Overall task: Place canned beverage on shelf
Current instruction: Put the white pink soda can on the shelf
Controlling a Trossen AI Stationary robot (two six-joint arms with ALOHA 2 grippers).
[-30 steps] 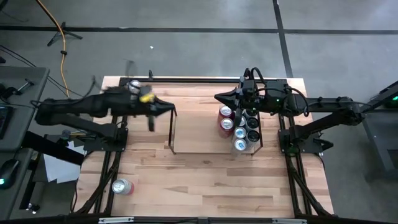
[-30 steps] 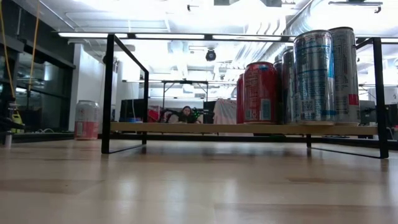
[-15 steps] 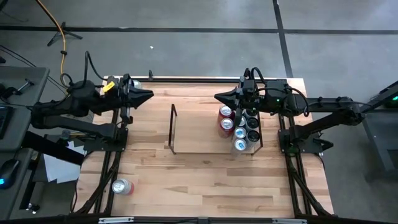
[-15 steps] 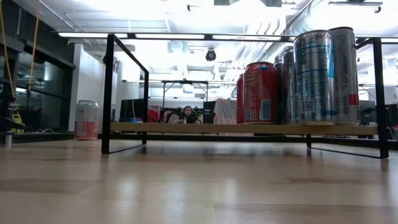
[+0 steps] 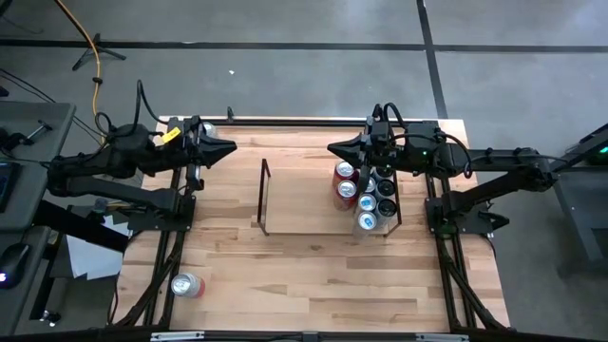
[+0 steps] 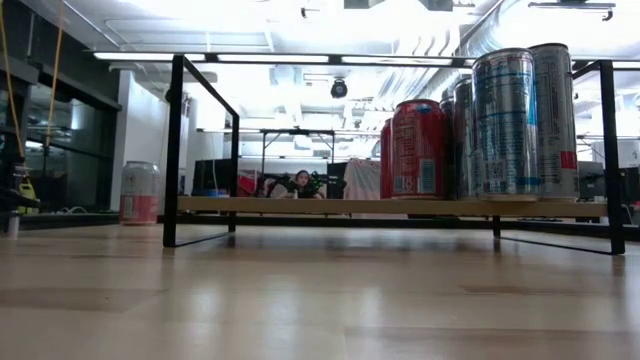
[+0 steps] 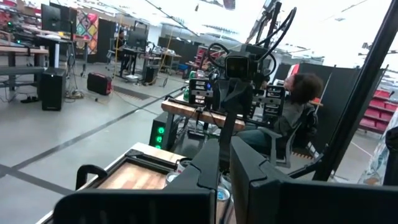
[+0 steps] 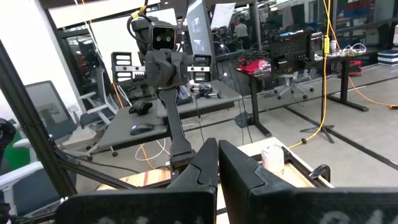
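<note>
The shelf (image 5: 328, 198), a low rack of thin black rods, stands mid-table. Several cans, red (image 5: 346, 172), silver (image 5: 368, 221) and dark (image 5: 386, 187), stand upright on its right end and also show in the low view (image 6: 418, 148). One pale can (image 5: 206, 128) stands upright at the table's far left corner. Another can (image 5: 187, 284) stands upright near the front left. My left gripper (image 5: 231, 149) is shut and empty, above the table's far left, beside the pale can. My right gripper (image 5: 332, 149) is shut and empty, above the shelf's far right part.
A black rail frame (image 5: 304, 122) runs along the table's edges. The shelf's left half (image 5: 294, 199) holds nothing. The pale can also shows in the low view (image 6: 139, 192) and the right wrist view (image 8: 272, 158). A person sits beyond the table (image 7: 298, 106).
My left gripper has drawn back from near the shelf's left end toward the table's left and far edges, fast at first, then come to rest. The cans and shelf have stayed where they were.
</note>
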